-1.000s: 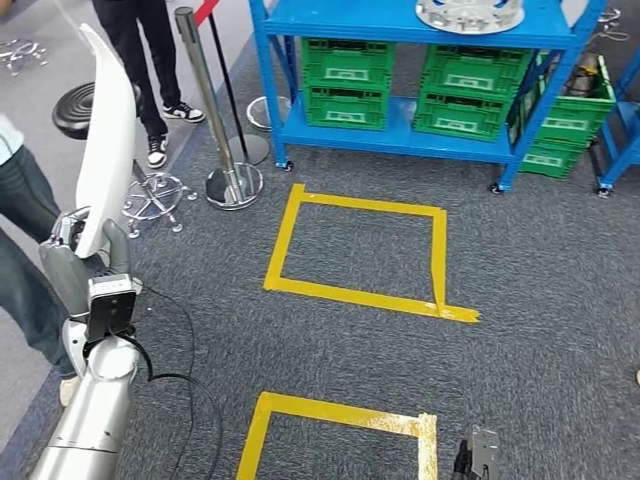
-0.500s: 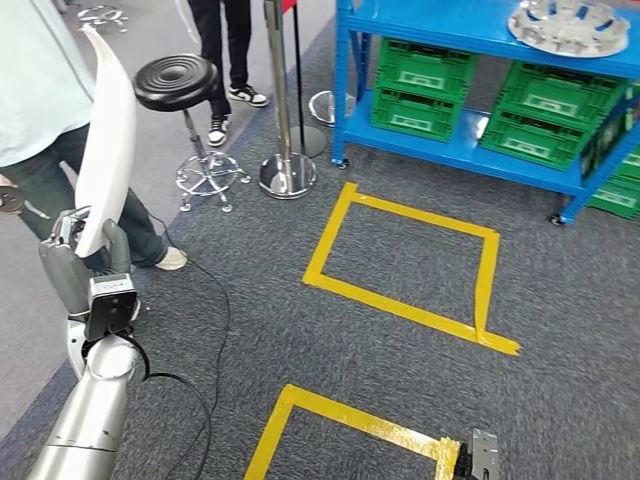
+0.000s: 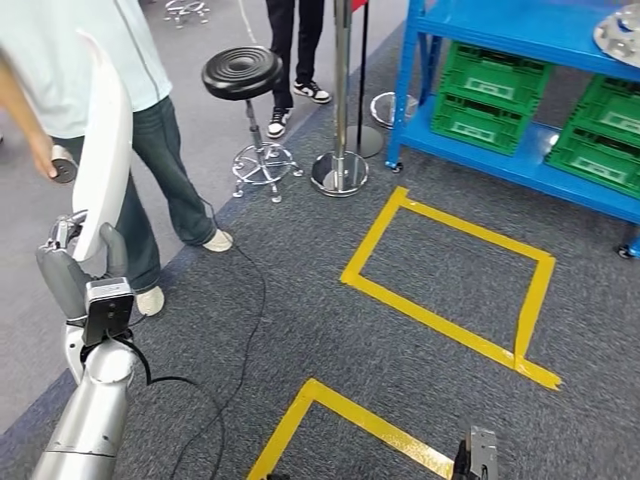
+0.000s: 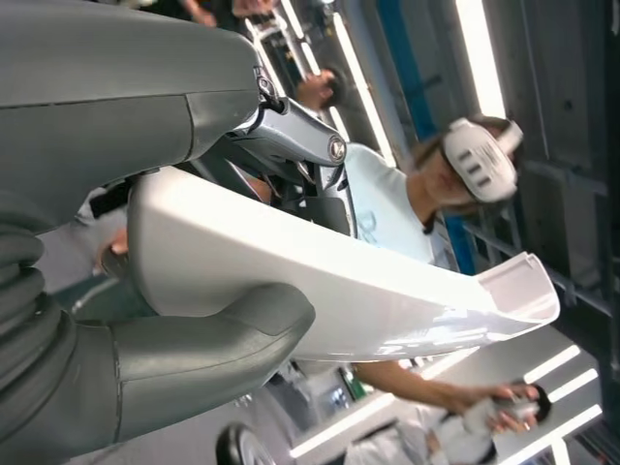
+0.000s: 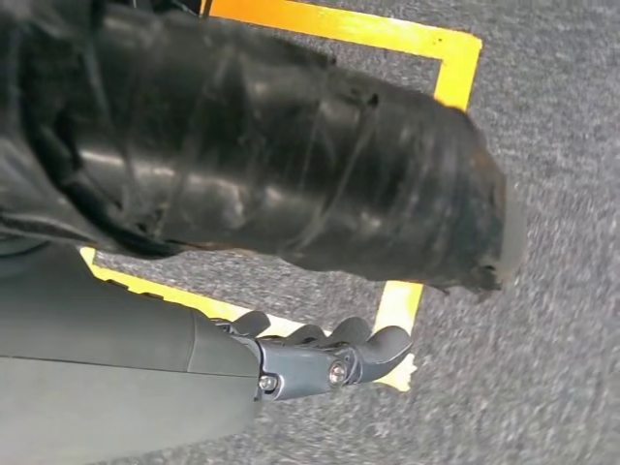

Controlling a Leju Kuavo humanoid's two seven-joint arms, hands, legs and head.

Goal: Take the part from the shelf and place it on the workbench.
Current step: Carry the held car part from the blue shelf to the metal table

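1. The left hand (image 3: 79,262) holds the white part (image 3: 106,160) at its lower end; thumb and fingers are closed around it.
2. The part stands almost upright, so its long axis points up from the hand, slightly curved at the top.
3. In the left wrist view the part (image 4: 329,281) is a smooth, glossy white shell, long and narrow, with a raised lip at its far end.
4. The right hand (image 5: 329,363) hangs low over the grey carpet (image 3: 423,380), fingers curled in, holding nothing.
5. I see no workbench, so I judge the carrying is not finished.
6. A person (image 3: 113,60) stands just beside the part; the blue shelf (image 3: 513,30) is well apart from it.
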